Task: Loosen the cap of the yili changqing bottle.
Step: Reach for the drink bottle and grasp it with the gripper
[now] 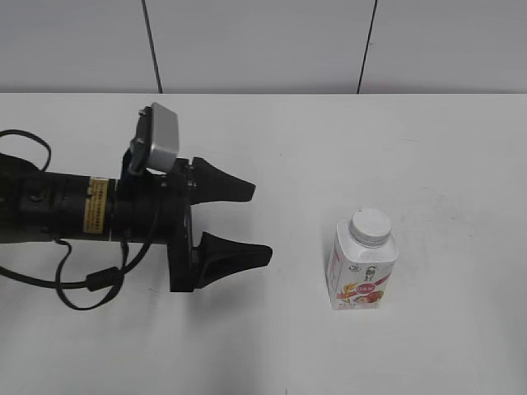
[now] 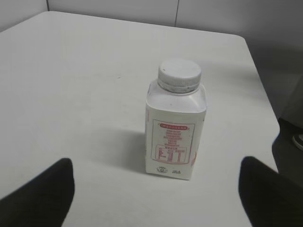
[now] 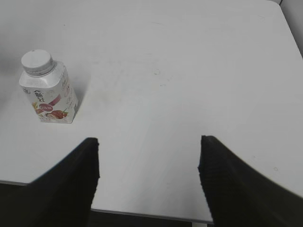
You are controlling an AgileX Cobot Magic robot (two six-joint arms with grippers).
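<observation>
- Jaws on my left gripper stand wide apart, empty, short of the yili changqing bottle.
- Right gripper likewise spread, holding nothing.
- I see the cap seated on the upright bottle.

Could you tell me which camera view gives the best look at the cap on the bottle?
The left wrist view: the cap is nearest and largest there, its ribbed rim visible. The exterior view shows it smaller, mostly from above. The right wrist view shows it small, at the far left.
</observation>
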